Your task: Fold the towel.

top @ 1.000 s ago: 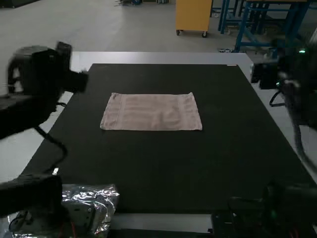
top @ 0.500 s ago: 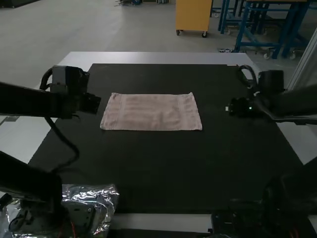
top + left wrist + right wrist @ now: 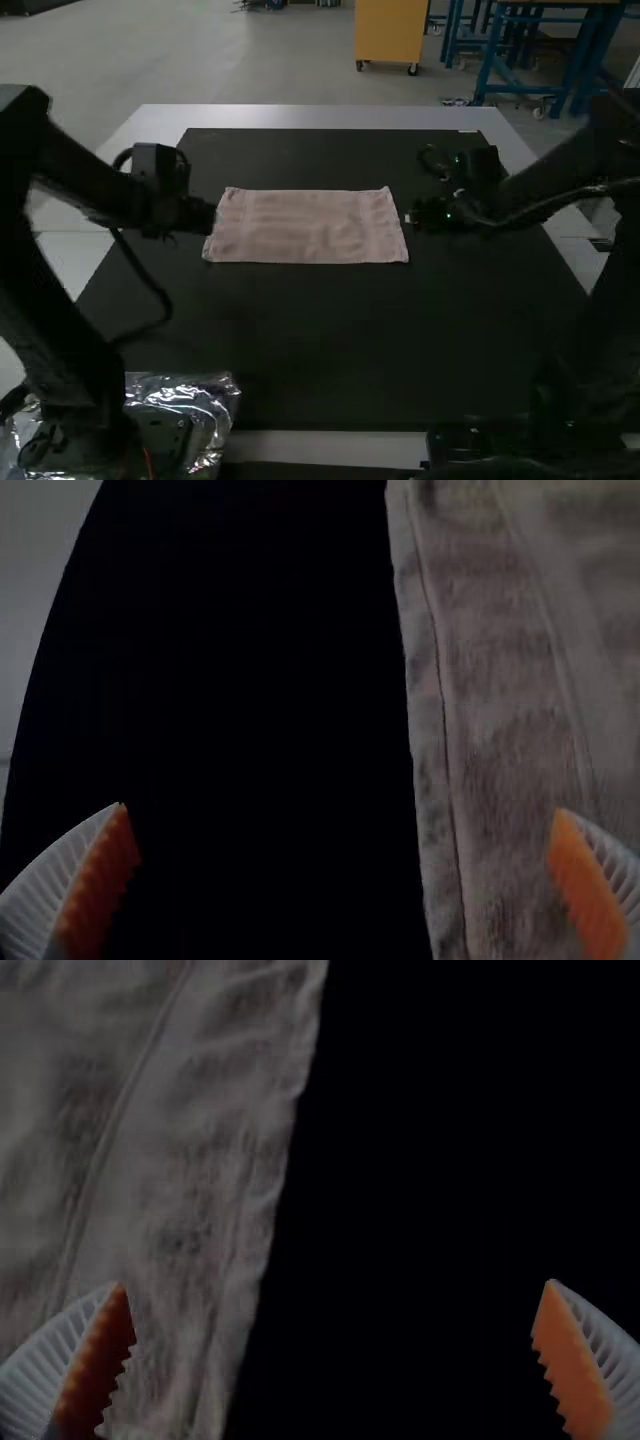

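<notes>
Black matting (image 3: 340, 340) covers most of the pale table (image 3: 320, 117), and the pink towel (image 3: 306, 228) lies flat at about its 11 o'clock, still where it was a second ago. What has changed is the arms: both have swung inward. The left gripper (image 3: 208, 217) is now beside the towel's 9 o'clock end, the right gripper (image 3: 415, 217) beside its 3 o'clock end. Each stands wide, orange pads (image 3: 100, 885) well apart, with a hemmed edge running between them in its own wrist view; neither holds any cloth.

That looks like lining up for a two-handed fold, which has yet to begin from here. Next, I judge, both should come down and pinch the ends or corners together; an uneven grip could skew the towel or leave it bunched.
</notes>
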You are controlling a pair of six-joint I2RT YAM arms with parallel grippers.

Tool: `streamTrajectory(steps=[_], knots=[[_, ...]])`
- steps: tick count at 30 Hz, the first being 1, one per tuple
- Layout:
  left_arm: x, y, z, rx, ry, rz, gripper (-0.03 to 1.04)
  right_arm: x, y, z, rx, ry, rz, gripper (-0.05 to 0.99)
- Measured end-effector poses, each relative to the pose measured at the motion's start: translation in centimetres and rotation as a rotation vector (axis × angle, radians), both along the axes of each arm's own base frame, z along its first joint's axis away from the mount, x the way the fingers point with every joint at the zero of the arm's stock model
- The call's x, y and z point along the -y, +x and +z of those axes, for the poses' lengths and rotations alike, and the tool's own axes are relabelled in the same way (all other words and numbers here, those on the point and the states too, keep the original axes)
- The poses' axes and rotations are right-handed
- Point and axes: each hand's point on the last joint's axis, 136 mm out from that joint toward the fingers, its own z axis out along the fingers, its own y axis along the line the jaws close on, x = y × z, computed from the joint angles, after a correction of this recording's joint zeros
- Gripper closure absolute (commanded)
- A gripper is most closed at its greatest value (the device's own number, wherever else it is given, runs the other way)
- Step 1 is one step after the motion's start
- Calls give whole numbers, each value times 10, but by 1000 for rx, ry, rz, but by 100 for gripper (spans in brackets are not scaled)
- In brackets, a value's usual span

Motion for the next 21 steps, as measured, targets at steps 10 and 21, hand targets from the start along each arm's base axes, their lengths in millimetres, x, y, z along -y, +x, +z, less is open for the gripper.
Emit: streamTrajectory(steps=[10, 21], knots=[[-11, 52, -28, -40, -45, 32, 4, -18, 63, -15, 26, 3, -7, 2], [-12, 94, -48, -56, -73, 48, 4, -28, 103, -52, -1, -6, -9, 2]])
